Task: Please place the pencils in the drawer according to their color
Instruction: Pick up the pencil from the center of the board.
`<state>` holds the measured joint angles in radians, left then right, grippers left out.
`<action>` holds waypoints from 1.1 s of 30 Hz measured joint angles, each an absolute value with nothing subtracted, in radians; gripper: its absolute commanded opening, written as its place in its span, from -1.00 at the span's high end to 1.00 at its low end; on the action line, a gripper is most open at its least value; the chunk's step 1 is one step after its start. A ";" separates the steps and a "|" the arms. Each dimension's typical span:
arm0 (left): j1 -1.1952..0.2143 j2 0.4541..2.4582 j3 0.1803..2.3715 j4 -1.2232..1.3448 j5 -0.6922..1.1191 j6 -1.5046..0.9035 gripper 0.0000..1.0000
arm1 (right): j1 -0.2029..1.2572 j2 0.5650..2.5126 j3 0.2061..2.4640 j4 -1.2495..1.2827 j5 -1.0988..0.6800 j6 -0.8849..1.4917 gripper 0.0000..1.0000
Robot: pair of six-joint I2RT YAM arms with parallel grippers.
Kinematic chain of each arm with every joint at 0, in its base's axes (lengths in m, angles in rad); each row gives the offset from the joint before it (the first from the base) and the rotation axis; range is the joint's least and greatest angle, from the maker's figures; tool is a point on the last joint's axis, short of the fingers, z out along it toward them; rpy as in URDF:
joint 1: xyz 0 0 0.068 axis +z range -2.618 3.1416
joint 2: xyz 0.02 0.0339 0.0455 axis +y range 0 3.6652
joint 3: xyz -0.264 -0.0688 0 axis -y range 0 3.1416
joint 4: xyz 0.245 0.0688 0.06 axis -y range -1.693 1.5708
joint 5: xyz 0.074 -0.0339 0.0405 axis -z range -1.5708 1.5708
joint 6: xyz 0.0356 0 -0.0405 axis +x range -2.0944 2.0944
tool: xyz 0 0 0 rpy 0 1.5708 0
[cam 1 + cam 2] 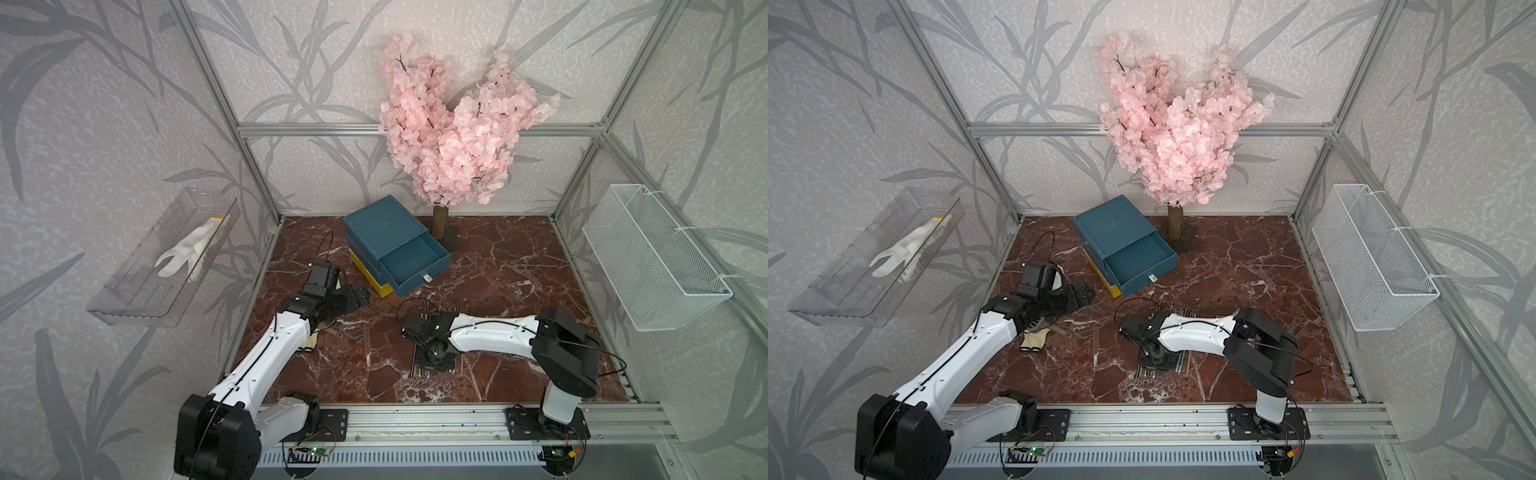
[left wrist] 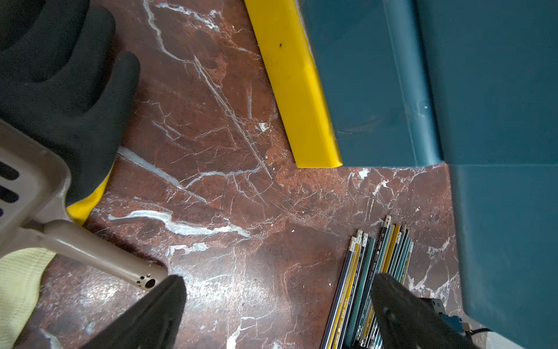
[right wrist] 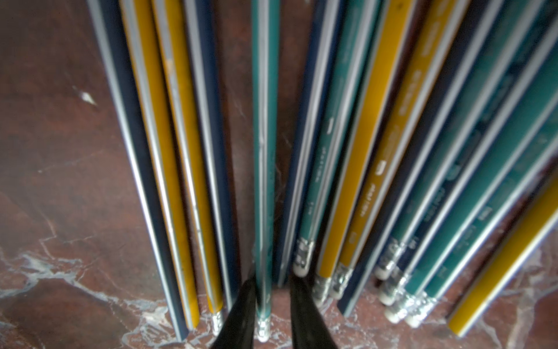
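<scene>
Several pencils (image 3: 371, 169) in yellow, teal and dark navy lie side by side on the marble, mostly hidden under my right arm in both top views (image 1: 419, 372) (image 1: 1179, 311). My right gripper (image 3: 273, 290) points down at them, mostly shut, its fingertips either side of one teal pencil (image 3: 264, 151) near its eraser end; one fingertip touches it, the other stands slightly off. The drawer chest (image 1: 382, 224) (image 1: 1113, 224) sits at the back with its top teal drawer (image 1: 411, 266) pulled out and the yellow bottom drawer (image 2: 299, 90) shut. My left gripper (image 2: 280, 287) hovers open over bare marble beside the pencils (image 2: 374, 260).
A beige slotted scoop (image 2: 30, 181), a black glove (image 2: 60, 75) and a pale yellow cloth (image 1: 1034, 340) lie under my left arm. A pink blossom tree (image 1: 440, 224) stands behind the chest. A wire basket (image 1: 652, 266) and a clear tray (image 1: 137, 291) hang on the side walls.
</scene>
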<state>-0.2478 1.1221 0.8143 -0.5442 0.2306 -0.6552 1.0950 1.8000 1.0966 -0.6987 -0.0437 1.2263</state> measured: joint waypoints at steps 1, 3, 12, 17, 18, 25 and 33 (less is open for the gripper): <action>-0.248 1.117 0.810 -0.545 0.230 -0.655 -1.00 | 1.095 1.800 1.096 -0.699 -0.044 1.226 0.55; -0.248 1.103 0.801 -0.545 0.229 -0.656 -1.00 | 1.095 1.797 1.092 -0.697 -0.044 1.225 0.55; -0.248 1.064 0.778 -0.538 0.227 -0.670 -1.00 | 1.099 1.785 1.076 -0.712 -0.083 1.195 0.55; -0.248 1.071 0.778 -0.538 0.226 -0.670 -1.00 | 1.103 1.785 1.076 -0.720 -0.095 1.180 0.47; -0.248 1.071 0.778 -0.538 0.226 -0.670 -1.00 | 1.105 1.785 1.076 -0.721 -0.098 1.179 0.45; -0.248 1.077 0.778 -0.538 0.226 -0.670 -1.00 | 1.108 1.791 1.083 -0.740 -0.113 1.162 0.48; -0.248 1.084 0.778 -0.537 0.226 -0.670 -1.00 | 1.108 1.800 1.092 -0.760 -0.115 1.149 0.59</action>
